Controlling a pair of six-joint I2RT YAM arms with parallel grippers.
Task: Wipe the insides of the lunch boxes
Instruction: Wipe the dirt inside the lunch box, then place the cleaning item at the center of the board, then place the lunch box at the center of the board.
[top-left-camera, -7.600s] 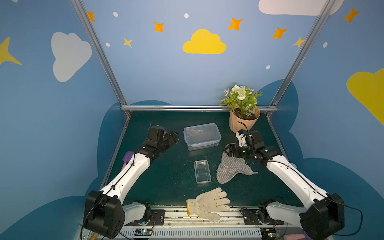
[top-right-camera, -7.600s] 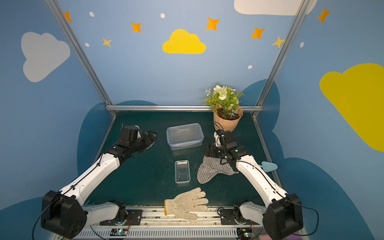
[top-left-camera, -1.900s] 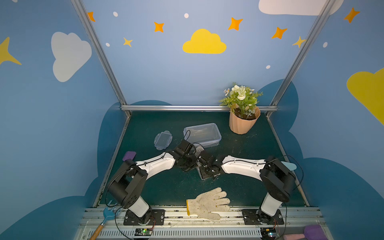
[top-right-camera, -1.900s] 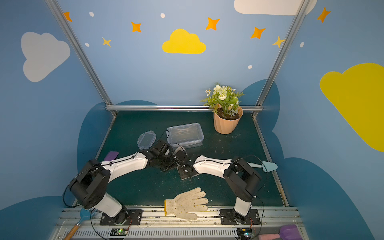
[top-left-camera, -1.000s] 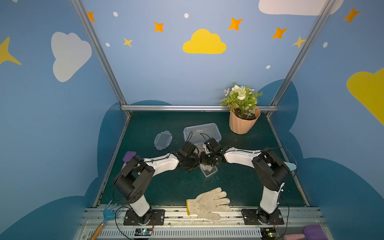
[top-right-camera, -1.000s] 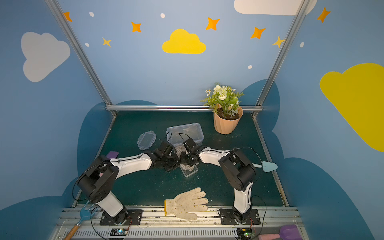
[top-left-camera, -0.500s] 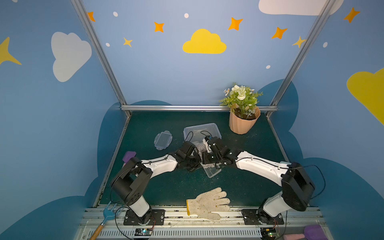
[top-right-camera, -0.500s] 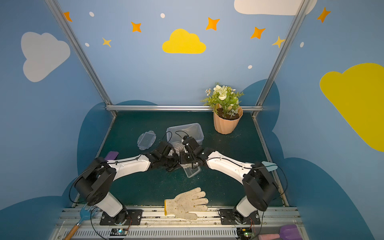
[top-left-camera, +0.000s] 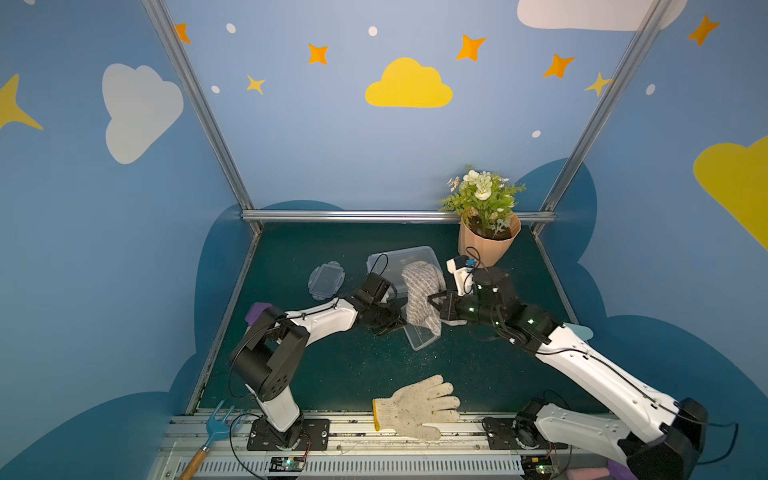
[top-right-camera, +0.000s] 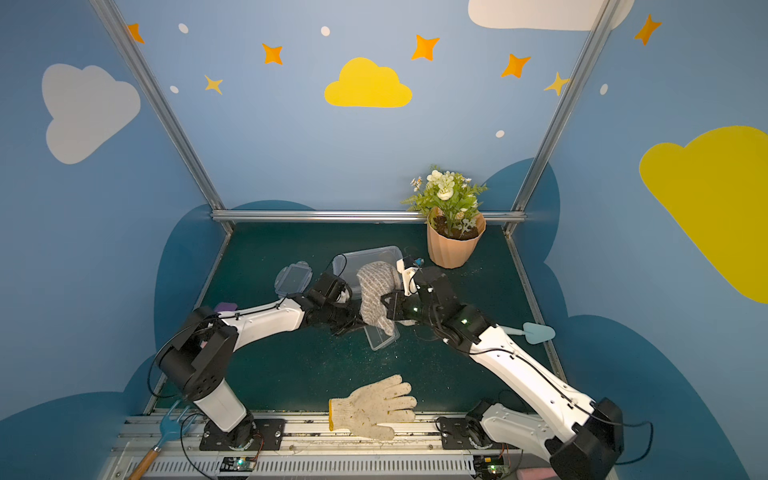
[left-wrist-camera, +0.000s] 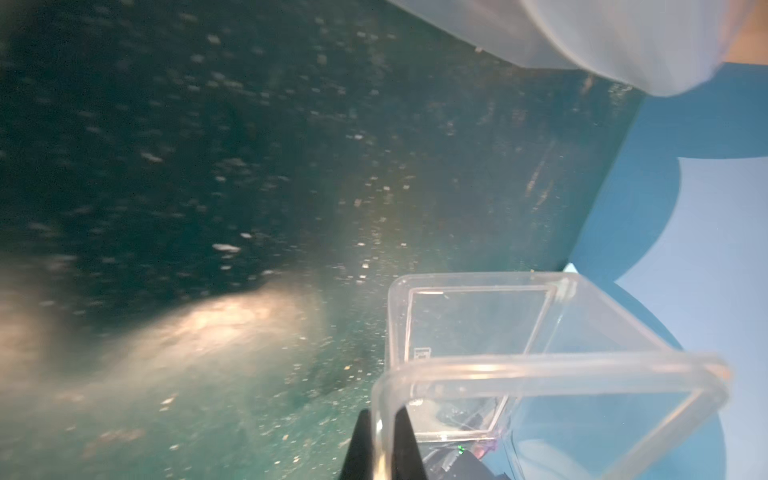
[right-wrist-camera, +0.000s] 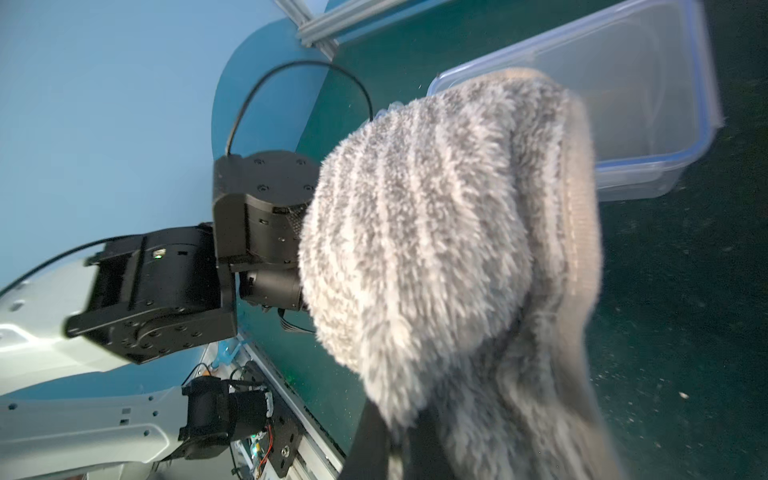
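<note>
left pincer (left-wrist-camera: 383, 442) is clamped on the rim of the small lunch box (top-left-camera: 422, 338), tilting it mid-desk (top-left-camera: 332, 374), right pincer (top-left-camera: 434, 300) is pinched tight on the fuzzy grey cloth (top-left-camera: 420, 291) held up above it, big lunch box (top-left-camera: 395, 258) sits just behind

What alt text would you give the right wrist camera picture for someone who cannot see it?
A fluffy grey-and-white striped cloth, pinched in the right gripper, fills most of the picture. Behind it are the large lunch box, clear with a blue rim, on the dark green table, and the left arm's black wrist.
</note>
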